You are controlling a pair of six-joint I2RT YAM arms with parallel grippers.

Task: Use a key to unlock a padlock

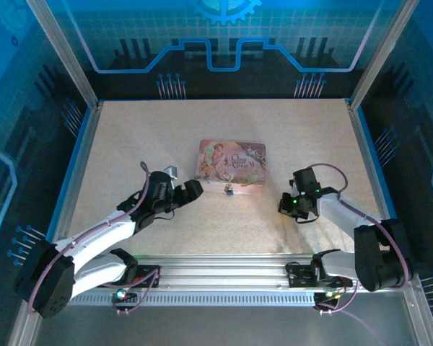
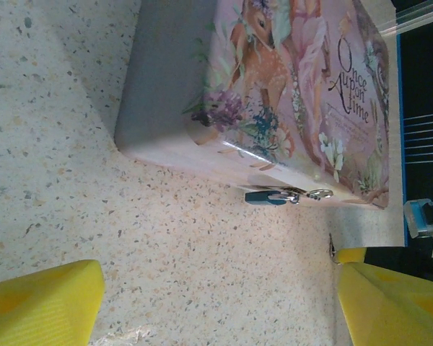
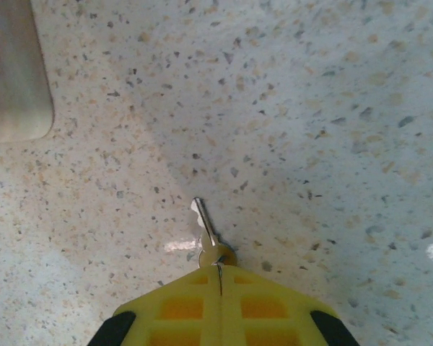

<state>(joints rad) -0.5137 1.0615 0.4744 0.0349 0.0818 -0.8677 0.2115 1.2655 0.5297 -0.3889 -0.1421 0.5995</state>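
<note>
Right gripper [image 3: 218, 280] pressed together, pinching key [image 3: 204, 229] by its round head. Blade sticking out ahead of fingertips toward 11 o'clock in right wrist view, low over table [image 3: 332, 108]; touching it or not, cannot tell. Left gripper [image 2: 216, 313] spread wide, nothing between yellow fingers [image 2: 43, 303], aimed at tin [image 2: 289, 86].

Padlock [image 2: 267, 196] hanging at near long edge of pink tin, roughly mid-edge, tight against tin wall. Thin silvery shackle [image 2: 314, 193] seemingly hooked into tin's clasp; too small to be sure.

Relation that matters, seen from above: padlock off at 9 to 10 o'clock from right gripper, well apart, bare table between. From left gripper, padlock at 3 o'clock and near. So left arm nearer, but key sitting in right.

Padlock long axis running down tin wall, on the 9-to-3 line in left wrist view, body toward 9, shackle toward 3. Keyhole not visible; probably on body's end away from shackle, a guess only.

Key's long axis same as blade, pointing straight out from fingertips. Not lined up with padlock axis yet, judging by both views. Next move likely needing a swing of blade onto padlock's axis, with left gripper free to steady the body.
</note>
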